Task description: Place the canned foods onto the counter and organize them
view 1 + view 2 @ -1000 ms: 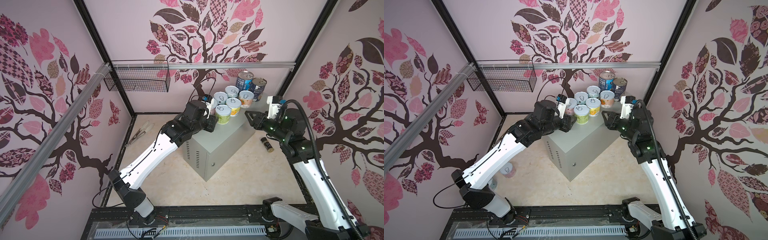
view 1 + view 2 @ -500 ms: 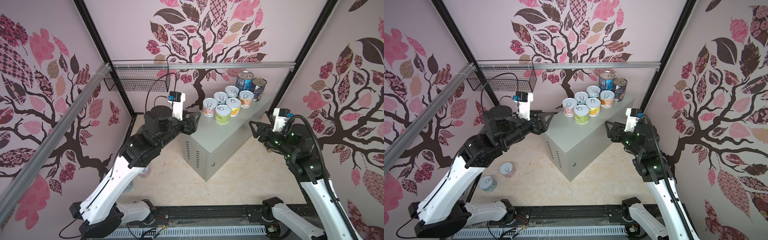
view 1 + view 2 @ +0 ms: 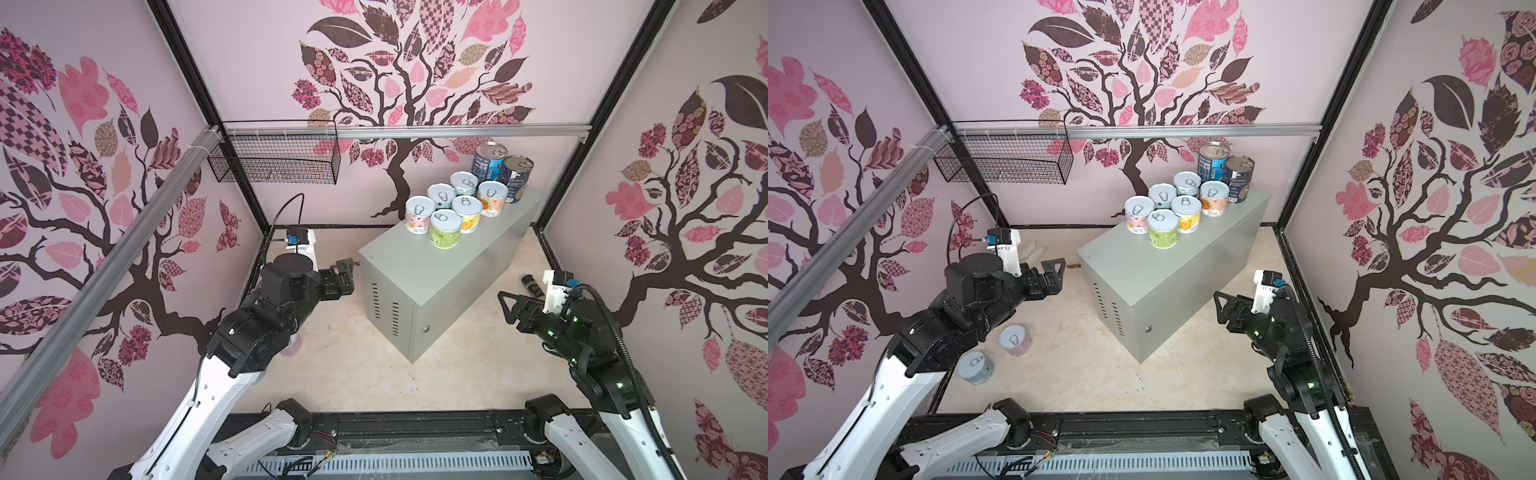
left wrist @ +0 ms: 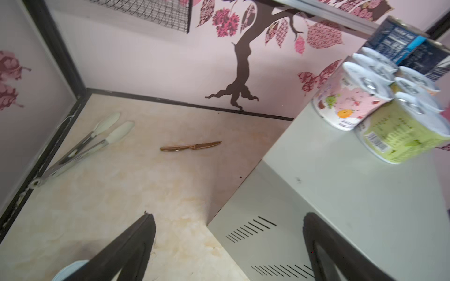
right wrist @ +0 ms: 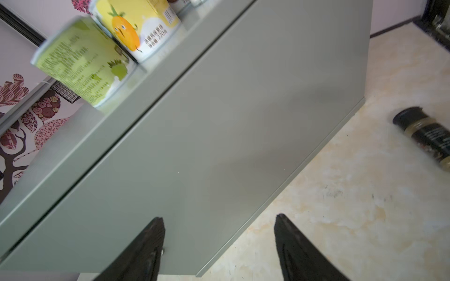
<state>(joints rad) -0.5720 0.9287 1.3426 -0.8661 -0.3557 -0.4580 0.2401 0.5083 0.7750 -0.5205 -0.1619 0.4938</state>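
Left tool (image 3: 347, 276) hangs above the floor (image 3: 353, 374), just beside the vented left end of the surface (image 3: 432, 266). Its jaws are spread wide and hold nothing. Beneath its arm, in a top view, a pink floor can (image 3: 1016, 340) and a grey-blue floor can (image 3: 976, 368) stand upright on the floor, near each other but apart.

A pair of tongs (image 4: 90, 143) lies along the far left edge of the floor, and a bronze knife (image 4: 190, 146) lies between them and the surface. A black wire basket (image 3: 276, 160) hangs on the back wall.

The surface, the top of a grey cabinet, sits at an angle in the middle of the floor. Eight cans stand upright in a tight cluster at its far end. Six short cans (image 3: 467, 208) are in front, with the green can (image 3: 445, 228) foremost and the pink can (image 3: 419, 214) just to its left. Two tall dark cans (image 3: 488, 160) stand behind them by the wall.

Right tool (image 3: 507, 307) hovers to the right of the cabinet, facing its door side, jaws parted and empty. Behind it a dark spice jar (image 5: 426, 136) lies on its side on the floor.
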